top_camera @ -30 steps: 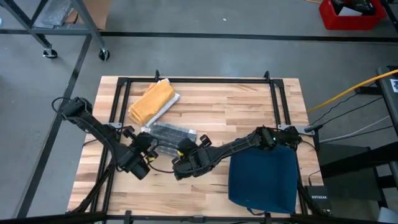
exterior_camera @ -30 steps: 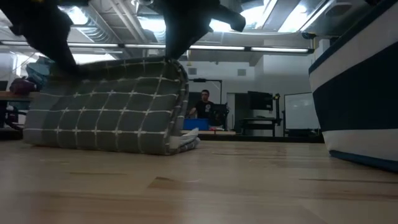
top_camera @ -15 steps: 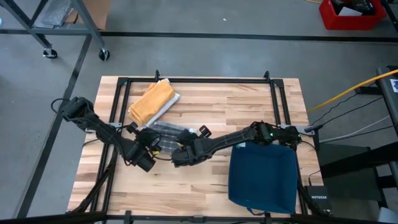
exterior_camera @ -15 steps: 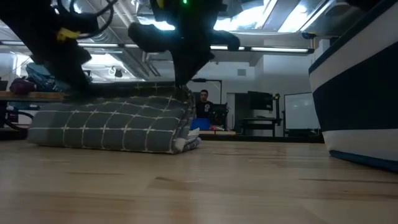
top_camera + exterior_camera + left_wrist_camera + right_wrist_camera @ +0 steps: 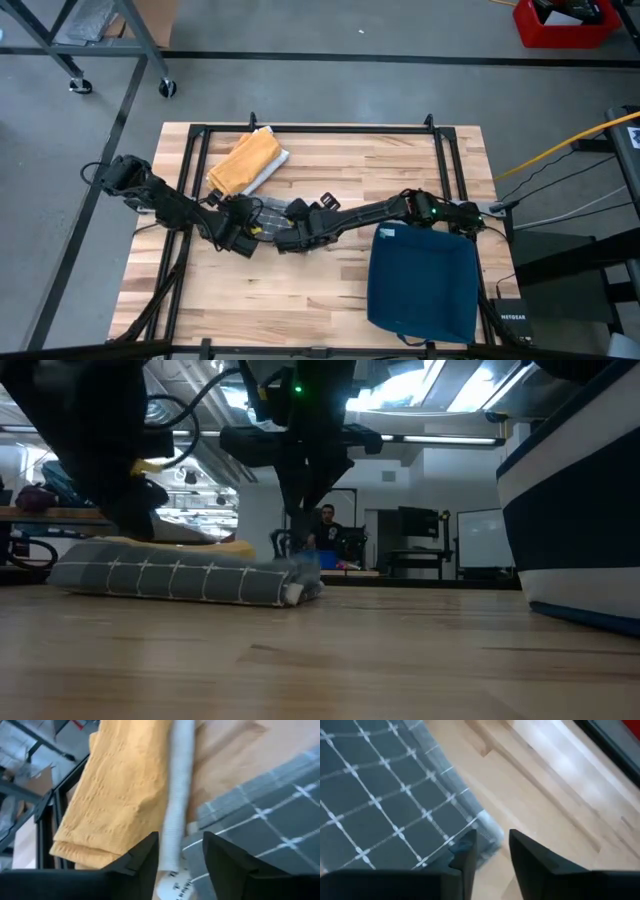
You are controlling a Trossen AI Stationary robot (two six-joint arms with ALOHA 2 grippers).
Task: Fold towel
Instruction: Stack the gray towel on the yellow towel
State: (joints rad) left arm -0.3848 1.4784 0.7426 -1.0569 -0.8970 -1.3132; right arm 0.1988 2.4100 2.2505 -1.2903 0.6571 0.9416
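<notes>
Flattened since a second ago, the grey checked towel (image 5: 180, 577) lies limp and light mid-table beside the yellow cloth (image 5: 244, 160), both the left gripper (image 5: 243, 236) and right gripper (image 5: 288, 238) spread, so pinch corners

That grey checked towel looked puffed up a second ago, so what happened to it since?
Both grippers carried its raised fold away from the near edge and laid it flat. The grey checked towel now lies low; left gripper and right gripper stand open. The yellow towel and blue bin stayed put.
</notes>
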